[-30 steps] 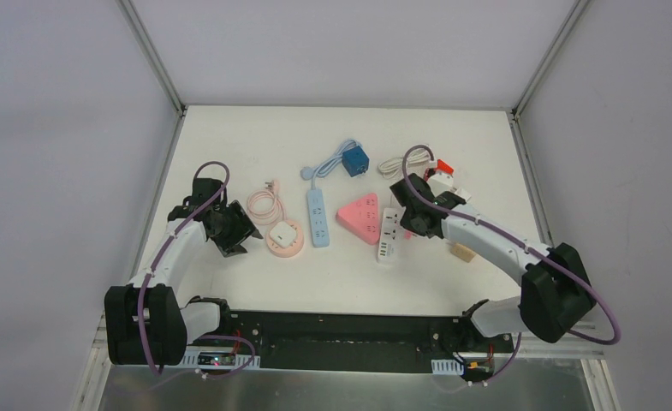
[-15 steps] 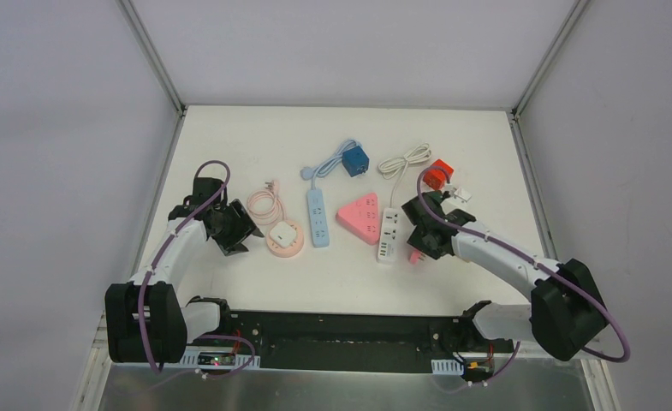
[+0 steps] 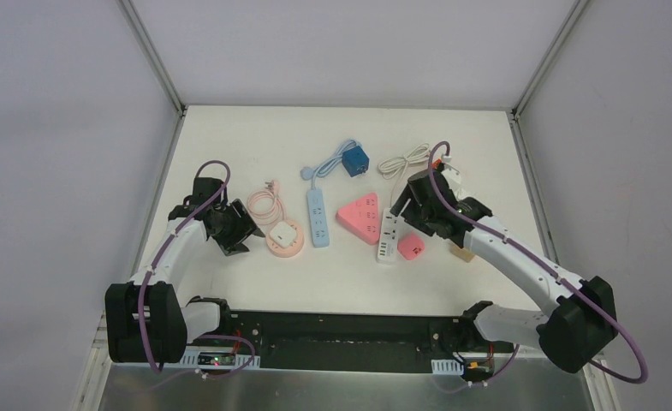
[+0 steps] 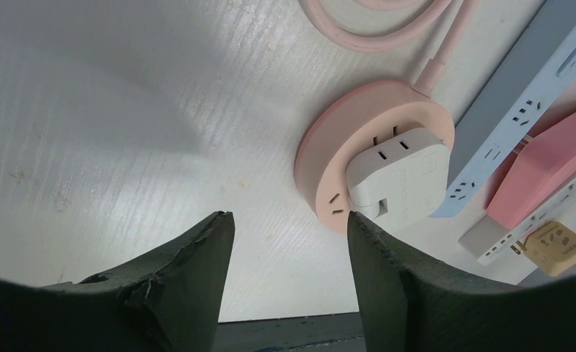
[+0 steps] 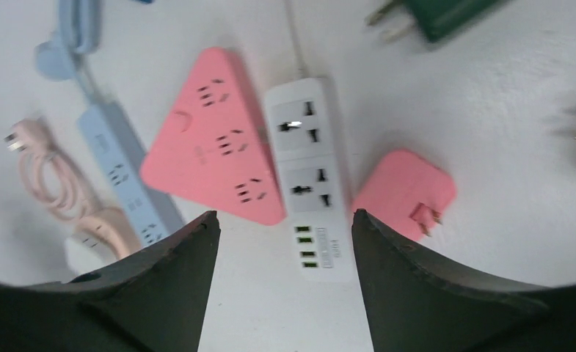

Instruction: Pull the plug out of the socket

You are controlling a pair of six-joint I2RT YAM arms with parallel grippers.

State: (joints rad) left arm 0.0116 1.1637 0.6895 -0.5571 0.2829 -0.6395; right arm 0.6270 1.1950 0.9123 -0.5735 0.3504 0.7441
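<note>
A pink square plug (image 3: 411, 247) lies loose on the table, prongs up (image 5: 400, 192), touching the right side of the white power strip (image 3: 389, 231) (image 5: 308, 158). My right gripper (image 3: 405, 205) (image 5: 283, 220) hovers open above the strip with nothing between its fingers. A white plug (image 3: 282, 232) (image 4: 398, 172) sits in the round pink socket (image 3: 284, 247) (image 4: 329, 158). My left gripper (image 3: 245, 233) (image 4: 288, 227) stands open just left of that socket, and its right fingertip (image 4: 365, 235) is close to the socket's rim.
A pink triangular socket (image 3: 359, 214) and a light blue strip (image 3: 318, 218) lie between the two arms. A blue cube (image 3: 355, 160), a coiled white cable (image 3: 403, 159) and a coiled pink cable (image 3: 264, 201) lie farther back. A tan plug (image 3: 462, 253) sits under the right arm.
My right gripper has opened and let go of the pink plug, which now lies beside the white strip; the arm then swung back over the strip. The left arm has barely moved.
</note>
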